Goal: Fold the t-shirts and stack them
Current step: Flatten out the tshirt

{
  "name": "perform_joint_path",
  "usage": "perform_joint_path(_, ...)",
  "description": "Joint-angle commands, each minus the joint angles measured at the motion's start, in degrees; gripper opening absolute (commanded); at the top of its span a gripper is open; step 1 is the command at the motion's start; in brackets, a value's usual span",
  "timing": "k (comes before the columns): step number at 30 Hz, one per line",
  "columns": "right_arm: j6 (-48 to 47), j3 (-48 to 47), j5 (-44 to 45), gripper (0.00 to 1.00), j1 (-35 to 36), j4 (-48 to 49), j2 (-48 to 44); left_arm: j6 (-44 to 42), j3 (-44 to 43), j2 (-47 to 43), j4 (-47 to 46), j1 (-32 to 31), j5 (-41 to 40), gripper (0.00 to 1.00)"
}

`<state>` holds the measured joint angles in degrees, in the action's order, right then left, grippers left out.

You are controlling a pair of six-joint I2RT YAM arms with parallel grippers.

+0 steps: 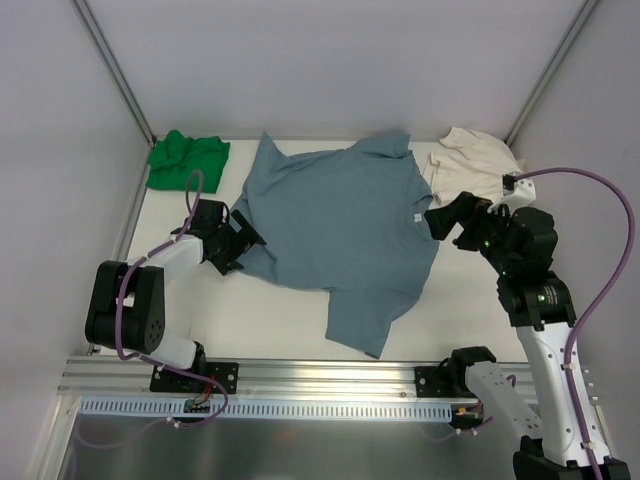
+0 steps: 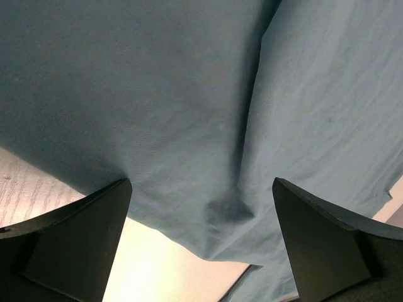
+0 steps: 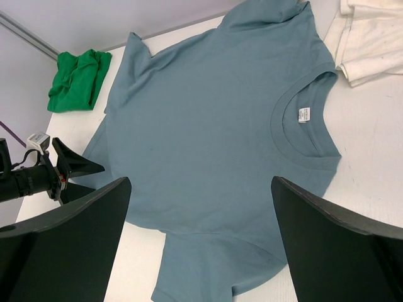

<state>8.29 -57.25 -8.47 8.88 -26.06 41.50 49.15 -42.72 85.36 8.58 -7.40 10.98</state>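
One blue-grey tee (image 1: 340, 230) between left pincer (image 1: 245, 243) and right pincer (image 1: 437, 222)

cream-white tee (image 3: 371, 38) cut off by right wrist view's edge, neck tag (image 3: 304, 114) print unreadably small

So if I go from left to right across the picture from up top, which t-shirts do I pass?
bright green crumpled cloth t-shirt → dusty blue-grey cloth t-shirt spread out flat → cream-white bunched-up cloth t-shirt
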Motion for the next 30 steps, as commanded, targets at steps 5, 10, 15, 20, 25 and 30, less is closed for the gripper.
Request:
perform_joint_path(5,-0.74,-2.07,-1.02,0.99,0.17,-1.00,-2.30,1.04,0.36,1.82,5.04,-0.07,-7.64,0.99)
perform_joint_path(10,-1.09,-2.42,-0.41,0.99,0.17,-1.62,-3.09,4.72,1.58,1.39,10.48,-0.25,-9.66,0.99)
perform_joint_path(15,-1.35,-2.95,0.56,0.99,0.17,-1.53,-3.35,9.99,8.17,-5.98,13.13,-2.70,-12.64,0.99)
perform_joint_path(20,-1.18,-3.13,0.30,0.99,0.08,-1.27,-3.44,18.08,15.80,-17.84,18.03,-5.95,-16.16,0.99)
perform_joint_path(25,-0.47,-2.60,-0.58,1.00,0.08,-0.65,-4.05,28.52,22.41,-28.92,23.58,-10.70,-18.62,0.99)
perform_joint_path(30,0.14,-1.63,-1.72,1.00,0.08,0.05,-4.23,34.79,24.70,-43.23,32.98,-13.61,-22.93,0.99)
